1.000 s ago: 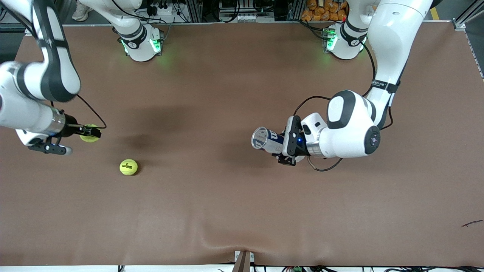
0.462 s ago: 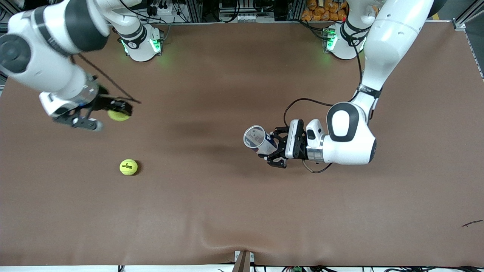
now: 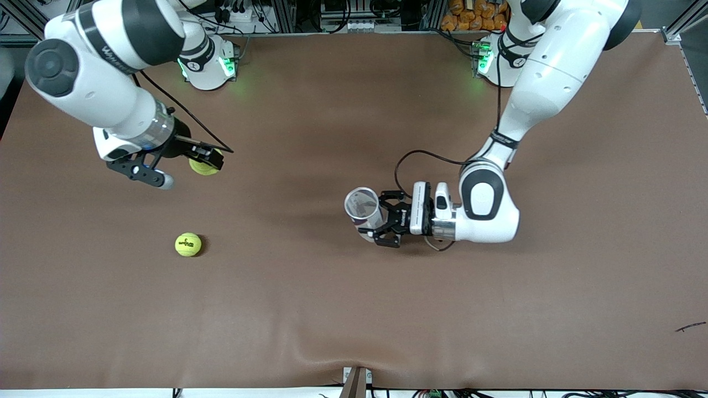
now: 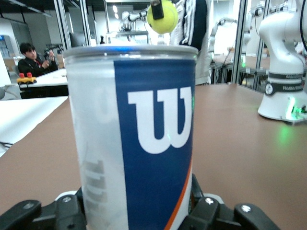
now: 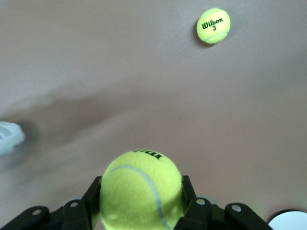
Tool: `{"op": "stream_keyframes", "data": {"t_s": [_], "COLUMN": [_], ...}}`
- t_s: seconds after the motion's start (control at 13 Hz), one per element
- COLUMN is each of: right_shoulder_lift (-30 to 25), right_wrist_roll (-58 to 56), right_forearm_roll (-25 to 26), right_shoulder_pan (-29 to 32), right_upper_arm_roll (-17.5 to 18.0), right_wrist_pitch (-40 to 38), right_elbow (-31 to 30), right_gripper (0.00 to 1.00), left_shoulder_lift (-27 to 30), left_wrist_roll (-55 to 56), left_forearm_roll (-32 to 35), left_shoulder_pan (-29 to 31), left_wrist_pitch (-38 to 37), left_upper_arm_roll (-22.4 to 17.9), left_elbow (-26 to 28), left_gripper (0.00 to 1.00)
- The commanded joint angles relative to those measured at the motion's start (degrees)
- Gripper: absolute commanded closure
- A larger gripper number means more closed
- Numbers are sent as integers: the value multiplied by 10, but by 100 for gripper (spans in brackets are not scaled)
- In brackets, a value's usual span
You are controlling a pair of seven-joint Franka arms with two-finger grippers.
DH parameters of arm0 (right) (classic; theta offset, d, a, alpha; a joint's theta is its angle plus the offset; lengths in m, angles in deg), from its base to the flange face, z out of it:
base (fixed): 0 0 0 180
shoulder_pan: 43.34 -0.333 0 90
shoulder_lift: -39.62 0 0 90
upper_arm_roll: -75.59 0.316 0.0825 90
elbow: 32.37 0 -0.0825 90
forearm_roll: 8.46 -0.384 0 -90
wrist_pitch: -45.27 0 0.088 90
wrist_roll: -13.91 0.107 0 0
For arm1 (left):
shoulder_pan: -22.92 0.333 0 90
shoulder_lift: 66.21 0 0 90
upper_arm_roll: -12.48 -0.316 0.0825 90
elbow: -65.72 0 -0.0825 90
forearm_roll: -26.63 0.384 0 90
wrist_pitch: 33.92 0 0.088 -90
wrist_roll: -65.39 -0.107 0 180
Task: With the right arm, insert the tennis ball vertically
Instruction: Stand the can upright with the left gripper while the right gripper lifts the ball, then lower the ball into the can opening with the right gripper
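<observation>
**Ball aloft in the right tool, can held upright in the left**

The tennis ball sits clamped between the fingers of the right tool, up in the air over the brown worktop toward the right arm's end. In the right wrist view the ball fills the space between the black fingers, seam showing. From that held ball, a second ball lies on the worktop at about six o'clock in the front view, well apart, nearer the front camera; it carries dark lettering and the number 3. Over at about three o'clock from the held ball, near the worktop's middle, the left tool grips a clear can with its open mouth upward. The left wrist view shows the can upright with a blue label and a white W, the held ball visible above its rim.
</observation>
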Motion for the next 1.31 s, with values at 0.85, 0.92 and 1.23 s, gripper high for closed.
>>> {"op": "stream_keyframes", "data": {"t_s": [0.85, 0.92, 1.23], "right_shoulder_lift": [159, 166, 201], "right_wrist_roll": [331, 355, 412], "right_forearm_roll": [-19, -20, 1], "right_shoulder_pan": [-142, -156, -182], "right_upper_arm_roll": [6, 6, 5], "right_wrist_pitch": [25, 57, 87], "right_elbow": [172, 172, 185], "right_gripper": [42, 42, 42], "left_shoulder_lift": [-54, -54, -69], "left_wrist_roll": [-161, -167, -203], "left_forearm_roll": [-227, -227, -242], "left_shoulder_pan": [-76, -76, -87], "left_wrist_pitch": [-4, -4, 0], "left_upper_arm_roll": [0, 0, 0], "left_elbow": [73, 76, 76], "left_gripper": [25, 25, 24]}}
